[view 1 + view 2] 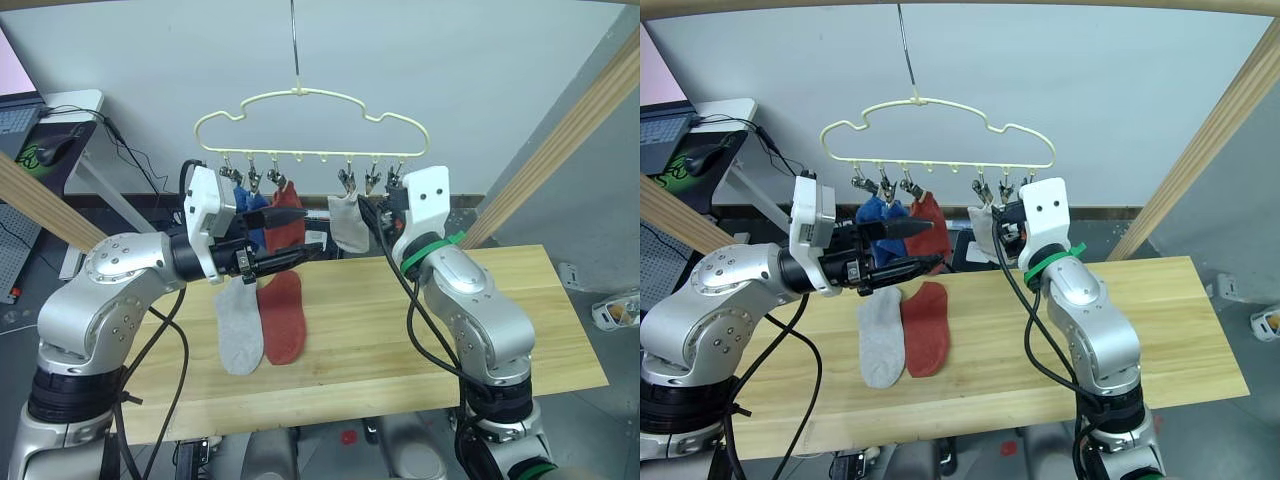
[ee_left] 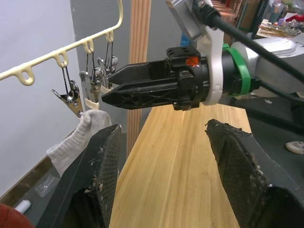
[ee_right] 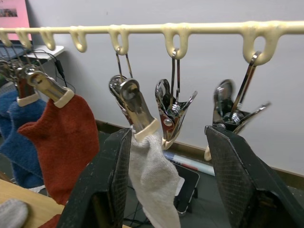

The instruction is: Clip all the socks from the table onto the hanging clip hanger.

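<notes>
1. Left eye view: two socks lie flat on the table (image 1: 480,320) at lower centre, a grey sock (image 1: 238,325) and a red sock (image 1: 282,317), side by side and touching, long axes running toward the camera. The left gripper (image 1: 290,238) hovers directly above them, jaws spread and empty; it looks the nearer arm for the next pick.
2. Right eye view: the clip hanger (image 1: 937,130) hangs at upper centre, with blue socks (image 1: 878,222), a clipped red sock (image 1: 930,225) and a clipped grey sock (image 1: 985,228) already on it.
3. Left wrist view: the right gripper (image 2: 110,86) crosses the upper centre, jaws part open, tips just beside a clip.
4. Right wrist view: two free clips (image 3: 173,111) hang at centre right, beyond its own fingers (image 3: 107,185).
</notes>
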Controlling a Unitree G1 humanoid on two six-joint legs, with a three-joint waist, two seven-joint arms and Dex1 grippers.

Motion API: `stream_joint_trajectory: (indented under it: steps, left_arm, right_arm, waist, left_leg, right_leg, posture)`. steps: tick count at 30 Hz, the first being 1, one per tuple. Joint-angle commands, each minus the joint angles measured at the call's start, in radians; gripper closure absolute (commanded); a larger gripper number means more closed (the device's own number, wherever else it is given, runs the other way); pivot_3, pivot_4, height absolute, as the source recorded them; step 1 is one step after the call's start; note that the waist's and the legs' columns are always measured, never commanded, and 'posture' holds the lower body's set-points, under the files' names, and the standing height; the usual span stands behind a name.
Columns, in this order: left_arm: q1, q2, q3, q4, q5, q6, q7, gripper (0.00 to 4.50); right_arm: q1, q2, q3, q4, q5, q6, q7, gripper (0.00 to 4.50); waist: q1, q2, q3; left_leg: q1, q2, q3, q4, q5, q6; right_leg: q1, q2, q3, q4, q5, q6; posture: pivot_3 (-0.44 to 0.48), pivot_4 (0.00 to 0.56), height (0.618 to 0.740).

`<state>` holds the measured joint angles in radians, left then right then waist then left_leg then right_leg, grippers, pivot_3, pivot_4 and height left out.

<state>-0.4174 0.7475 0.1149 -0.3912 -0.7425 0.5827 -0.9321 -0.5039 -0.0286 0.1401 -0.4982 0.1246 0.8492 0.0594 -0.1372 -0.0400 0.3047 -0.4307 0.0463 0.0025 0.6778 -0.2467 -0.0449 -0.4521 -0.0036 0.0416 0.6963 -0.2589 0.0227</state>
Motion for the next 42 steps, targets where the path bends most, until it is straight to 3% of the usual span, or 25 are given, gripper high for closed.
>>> stream_joint_trajectory:
  steps: [1,42]
  left_arm:
    - [-0.012,0.009,0.008,-0.02,0.004,-0.009,-0.009,1.44]
    - [0.02,0.016,0.02,-0.035,0.034,-0.014,-0.007,1.44]
  right_arm:
    - [-0.032,0.008,-0.008,0.011,-0.011,-0.058,-0.004,1.97]
    - [-0.125,0.079,0.006,0.209,-0.03,-0.229,0.033,1.97]
  waist:
    - [0.0,0.0,0.0]
    - [0.016,0.0,0.0]
  left_leg:
    - [0.0,0.0,0.0,0.0,0.0,0.0]
    - [0.0,0.0,-0.001,0.0,0.0,0.0]
  right_leg:
    - [0.0,0.0,0.0,0.0,0.0,0.0]
    - [0.0,0.0,0.0,0.001,0.0,-0.001]
  posture:
    - [-0.183,0.264,0.736]
    - [-0.146,0.259,0.736]
